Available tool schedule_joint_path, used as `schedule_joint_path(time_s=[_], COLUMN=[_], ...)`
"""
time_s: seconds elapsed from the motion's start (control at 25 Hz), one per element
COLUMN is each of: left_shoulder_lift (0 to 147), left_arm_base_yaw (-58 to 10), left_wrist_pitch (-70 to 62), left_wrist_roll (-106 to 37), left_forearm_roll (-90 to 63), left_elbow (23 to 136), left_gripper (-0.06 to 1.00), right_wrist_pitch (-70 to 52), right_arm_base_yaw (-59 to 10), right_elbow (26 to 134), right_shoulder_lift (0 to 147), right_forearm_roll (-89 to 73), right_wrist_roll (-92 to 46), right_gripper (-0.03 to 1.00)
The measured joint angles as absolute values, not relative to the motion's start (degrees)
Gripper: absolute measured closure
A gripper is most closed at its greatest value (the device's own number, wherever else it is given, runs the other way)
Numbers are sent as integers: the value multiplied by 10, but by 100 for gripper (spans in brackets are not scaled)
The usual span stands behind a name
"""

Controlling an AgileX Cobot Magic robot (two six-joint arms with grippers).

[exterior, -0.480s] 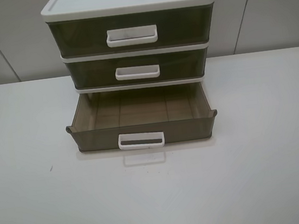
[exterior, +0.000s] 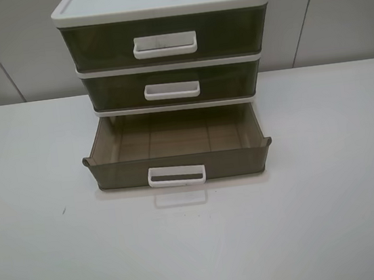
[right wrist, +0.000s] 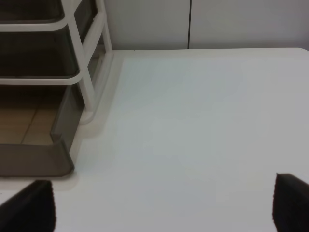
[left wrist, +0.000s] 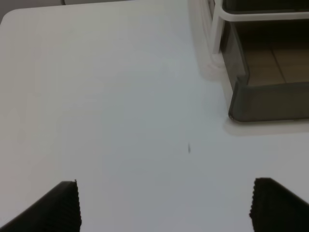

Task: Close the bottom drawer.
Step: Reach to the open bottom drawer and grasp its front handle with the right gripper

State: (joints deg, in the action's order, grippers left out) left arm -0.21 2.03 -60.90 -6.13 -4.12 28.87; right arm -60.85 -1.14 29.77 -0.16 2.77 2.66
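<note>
At 12 o'clock on the table (exterior: 41, 233) stands the white-framed unit (exterior: 159, 7). Its bottom drawer (exterior: 179, 167) is pulled out toward 6 o'clock, with most of the floor showing and nothing inside that I can see. The middle drawer (exterior: 113, 92) and top drawer (exterior: 94, 47) sit flush in the frame.

My left gripper (left wrist: 166, 208) has its jaws spread wide and holds nothing. It's over bare table off the drawer's 7–8 o'clock corner, well apart from it. My right gripper (right wrist: 159, 205) is the same, wide and empty, off the 4–5 o'clock corner. Neither shows in the high view.

I read this step as the approach, with no contact yet. One arm should be enough:
- Bring it round to 6 o'clock of the front panel.
- Set the fingertips flat on the panel at mid-width, just beside the handle (exterior: 176, 175).
- Push straight toward 12, slow and level.

An off-centre push will likely rack the drawer in its rails and jam it. The unit looks like light plastic, so a fast shove may slide the whole thing back instead of seating the drawer. There's no need to hook the handle loop for a push. It's done when the front lines up with the middle drawer's front.

Compared with half a second ago, the high view is identical. The drawer is out by the same amount and the unit is unmoved. The dark speck (exterior: 64, 211) at 8 o'clock of the drawer is in the same spot. I have no earlier wrist pictures, so I can't tell whether the arms have shifted.
</note>
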Motion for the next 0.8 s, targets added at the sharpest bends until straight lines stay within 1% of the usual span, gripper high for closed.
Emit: schedule_joint_path(time_s=[0.8], left_shoulder_lift=[-2], left_arm_base_yaw=[20], left_wrist_pitch=[-609], left_wrist_roll=[-61], left_forearm_roll=[-41], left_elbow=[289], left_gripper=[23], right_wrist_pitch=[-608], right_arm_base_yaw=[-11], right_elbow=[298], right_shoulder_lift=[-2], right_forearm_roll=[28], right_wrist_roll=[27], right_gripper=[19])
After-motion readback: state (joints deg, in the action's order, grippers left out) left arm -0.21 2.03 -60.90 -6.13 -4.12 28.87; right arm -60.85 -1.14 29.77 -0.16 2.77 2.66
